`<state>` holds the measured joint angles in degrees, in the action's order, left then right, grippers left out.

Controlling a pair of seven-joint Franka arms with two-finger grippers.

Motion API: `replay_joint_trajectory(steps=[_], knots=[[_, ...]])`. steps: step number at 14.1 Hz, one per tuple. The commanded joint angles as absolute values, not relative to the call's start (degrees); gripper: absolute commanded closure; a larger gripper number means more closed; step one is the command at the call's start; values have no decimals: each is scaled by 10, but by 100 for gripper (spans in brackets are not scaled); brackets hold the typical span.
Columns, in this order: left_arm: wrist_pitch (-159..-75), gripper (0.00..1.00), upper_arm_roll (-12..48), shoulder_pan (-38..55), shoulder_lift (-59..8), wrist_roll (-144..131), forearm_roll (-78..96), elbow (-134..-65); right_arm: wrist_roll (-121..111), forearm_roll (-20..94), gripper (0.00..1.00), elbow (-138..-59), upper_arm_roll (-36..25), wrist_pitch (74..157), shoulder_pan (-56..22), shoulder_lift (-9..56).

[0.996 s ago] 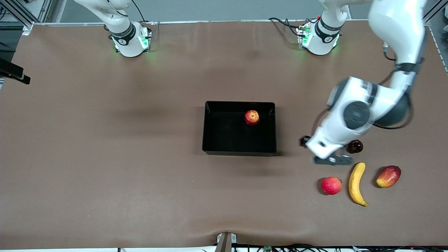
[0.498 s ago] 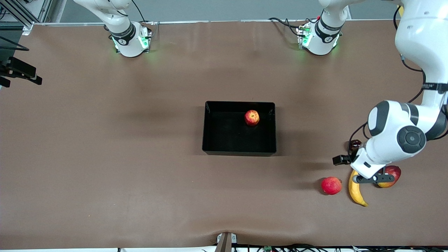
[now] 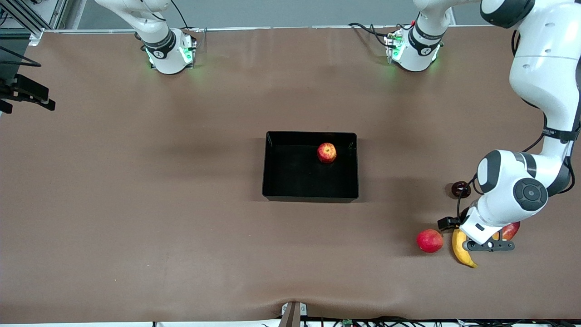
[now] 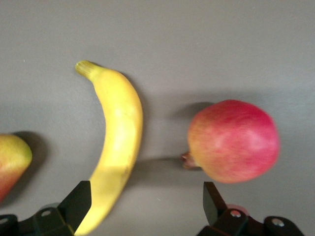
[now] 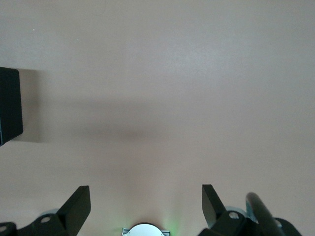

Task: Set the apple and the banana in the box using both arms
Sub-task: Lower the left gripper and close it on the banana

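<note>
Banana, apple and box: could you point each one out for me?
banana [image 4: 118,142], left wrist view, middle of its curved yellow body.
apple [image 3: 326,152], front view, centre of its red skin.
box [image 3: 290,175], front view, bare black floor.

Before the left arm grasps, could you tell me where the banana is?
The banana lies on the table toward the left arm's end, between the pinkish-red fruit and the mango, under the open left gripper.

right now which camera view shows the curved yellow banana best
The left wrist view: the curved yellow banana fills it close up, nearly whole, between the open left gripper's fingers. The front view shows it small, its upper part hidden under the left gripper, beside the pinkish-red round fruit. The right wrist view shows none of it.
</note>
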<state>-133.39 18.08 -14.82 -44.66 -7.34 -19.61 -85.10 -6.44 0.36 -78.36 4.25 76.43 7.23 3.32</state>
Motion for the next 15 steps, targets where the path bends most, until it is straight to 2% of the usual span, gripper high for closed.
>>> replay_joint_trajectory(steps=[1, 3, 5, 7, 9, 13, 14, 15], knots=[[-1363, 0, 164, -144, -472, -22, -209, -833, -69, -7, 0, -795, 41, 768, 69, 19], [-1380, 0, 154, -145, -481, 2, -208, -833, -69, -6, 0, -795, 42, 768, 68, 19], [-1381, 11, 153, -145, -486, 11, -208, -833, -69, -4, 0, -794, 42, 771, 68, 20], [-1391, 30, 153, -145, -493, 26, -208, -833, -69, -3, 0, -794, 42, 769, 68, 20], [-1419, 46, 144, -146, -505, 61, -206, -824, -69, -4, 0, -794, 41, 769, 69, 20], [-1419, 92, 142, -144, -496, 64, -213, -819, -69, -4, 0, -794, 41, 767, 69, 20], [-1413, 98, 144, -144, -485, 69, -214, -823, -69, -4, 0, -794, 41, 766, 69, 20], [-1402, 100, 148, -143, -476, 81, -214, -824, -69, -3, 0, -794, 41, 766, 69, 20]])
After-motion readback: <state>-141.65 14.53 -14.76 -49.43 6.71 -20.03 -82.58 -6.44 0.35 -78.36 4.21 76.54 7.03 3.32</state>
